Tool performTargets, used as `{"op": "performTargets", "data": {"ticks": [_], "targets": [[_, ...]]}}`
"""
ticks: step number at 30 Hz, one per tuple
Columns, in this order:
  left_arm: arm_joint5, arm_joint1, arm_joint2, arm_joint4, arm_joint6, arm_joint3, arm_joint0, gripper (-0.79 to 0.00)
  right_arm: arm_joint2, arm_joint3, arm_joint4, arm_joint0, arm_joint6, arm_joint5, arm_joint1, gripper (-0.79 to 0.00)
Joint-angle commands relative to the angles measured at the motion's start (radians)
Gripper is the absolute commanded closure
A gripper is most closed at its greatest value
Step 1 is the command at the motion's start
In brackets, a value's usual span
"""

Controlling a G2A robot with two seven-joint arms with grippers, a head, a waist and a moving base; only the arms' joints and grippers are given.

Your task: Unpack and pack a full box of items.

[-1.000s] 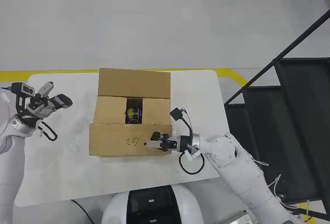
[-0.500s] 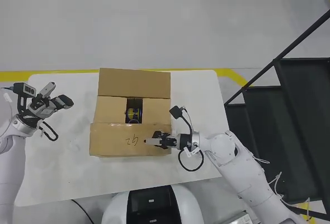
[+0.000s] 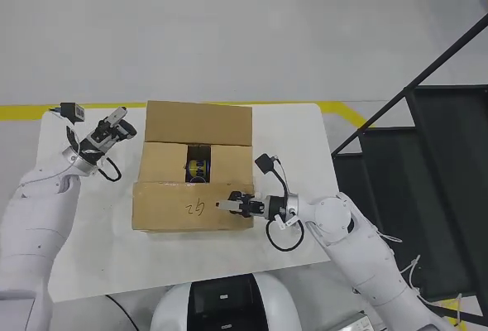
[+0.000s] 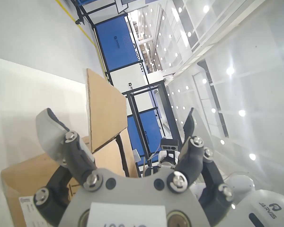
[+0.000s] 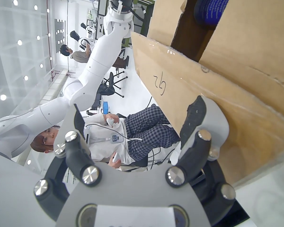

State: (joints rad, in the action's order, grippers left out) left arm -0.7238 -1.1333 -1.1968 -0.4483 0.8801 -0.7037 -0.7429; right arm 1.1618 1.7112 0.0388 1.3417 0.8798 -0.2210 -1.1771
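A brown cardboard box (image 3: pixel 193 217) stands mid-table, its far flap (image 3: pixel 198 122) folded outward. Two inner flaps leave a gap where a blue and yellow item (image 3: pixel 198 166) shows. My right gripper (image 3: pixel 234 204) is open at the right end of the near flap (image 5: pixel 170 79), which bears handwriting. One finger pad (image 5: pixel 194 116) lies on the flap and the other hangs past its edge. A dark blue item (image 5: pixel 211 5) sits inside the box. My left gripper (image 3: pixel 116 128) is open beside the box's far-left corner, with the raised flap (image 4: pixel 106 109) ahead of its fingers (image 4: pixel 48 124).
The white table (image 3: pixel 294 132) has bare room left of the box and a narrower strip to its right. A black metal staircase (image 3: pixel 426 165) stands beyond the right edge. A yellow floor line (image 3: pixel 62 109) runs behind the table.
My left arm has swung from the table's left edge up toward the box's far-left corner. The right gripper has edged slightly right along the near flap.
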Motion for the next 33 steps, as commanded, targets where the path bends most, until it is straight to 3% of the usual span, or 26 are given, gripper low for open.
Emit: {"op": "performTargets", "data": {"ticks": [1, 8, 12, 13, 15, 19, 24, 33], "targets": [[-0.030, -0.018, 0.039, 0.027, -0.003, 0.078, 0.050, -0.785, 0.002, 0.008, 0.004, 0.007, -0.001, 0.004, 0.002, -0.785], [-0.074, -0.076, 0.126, 0.075, -0.028, 0.244, 0.178, -0.785, 0.010, 0.029, 0.008, 0.024, 0.001, 0.010, 0.009, -0.785], [-0.045, -0.105, 0.114, -0.093, 0.098, 0.277, 0.213, -0.785, 0.014, 0.037, 0.007, 0.032, -0.001, 0.011, 0.012, -0.785], [-0.070, -0.104, 0.107, -0.107, 0.131, 0.292, 0.226, -0.785, 0.014, 0.039, 0.006, 0.034, 0.000, 0.013, 0.013, -0.785], [-0.036, -0.104, 0.084, -0.187, 0.180, 0.287, 0.232, -0.785, 0.014, 0.042, 0.006, 0.037, -0.001, 0.014, 0.014, -0.785], [0.073, -0.077, 0.046, -0.269, 0.289, 0.190, 0.199, -0.785, 0.013, 0.038, 0.011, 0.041, -0.003, 0.007, 0.017, -0.785], [0.257, -0.025, -0.029, -0.340, 0.473, 0.019, 0.103, -0.785, 0.012, 0.031, 0.015, 0.038, -0.003, 0.002, 0.019, -0.785], [0.417, 0.047, -0.124, -0.296, 0.634, -0.227, -0.054, -0.785, 0.005, 0.031, -0.043, 0.034, -0.028, 0.025, 0.025, -0.785]]}}
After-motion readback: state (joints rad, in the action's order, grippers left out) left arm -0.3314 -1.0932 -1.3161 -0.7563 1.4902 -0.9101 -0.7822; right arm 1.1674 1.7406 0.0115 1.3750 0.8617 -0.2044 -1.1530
